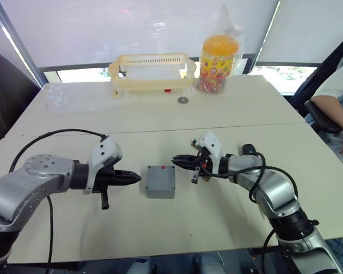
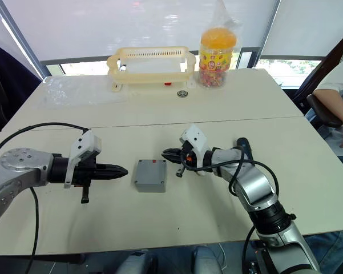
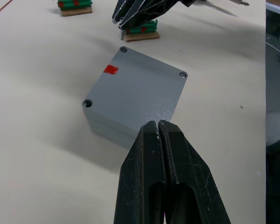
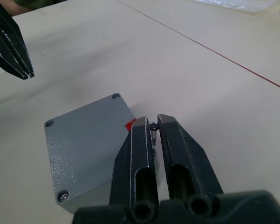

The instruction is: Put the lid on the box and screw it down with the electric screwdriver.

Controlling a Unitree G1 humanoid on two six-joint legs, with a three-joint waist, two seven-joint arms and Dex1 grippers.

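Observation:
The grey box (image 3: 105, 125) sits mid-table with the flat grey lid (image 1: 161, 178) lying on top of it. The lid has screw holes at its corners and a red mark near the far edge. My left gripper (image 1: 138, 178) is shut and empty, its tip just left of the box. My right gripper (image 4: 153, 122) hovers at the box's far right corner, shut on a small screw (image 4: 153, 133). A black cylinder end (image 1: 248, 149) pokes out behind my right forearm; I cannot tell whether it is the electric screwdriver.
Two small green blocks on brown bases (image 3: 142, 31) lie on the table under the right gripper. At the far edge stand a cream basket (image 1: 151, 71), a jar of sweets (image 1: 218, 57) and a small round metal piece (image 1: 183, 100). A person (image 1: 337, 97) sits at the right.

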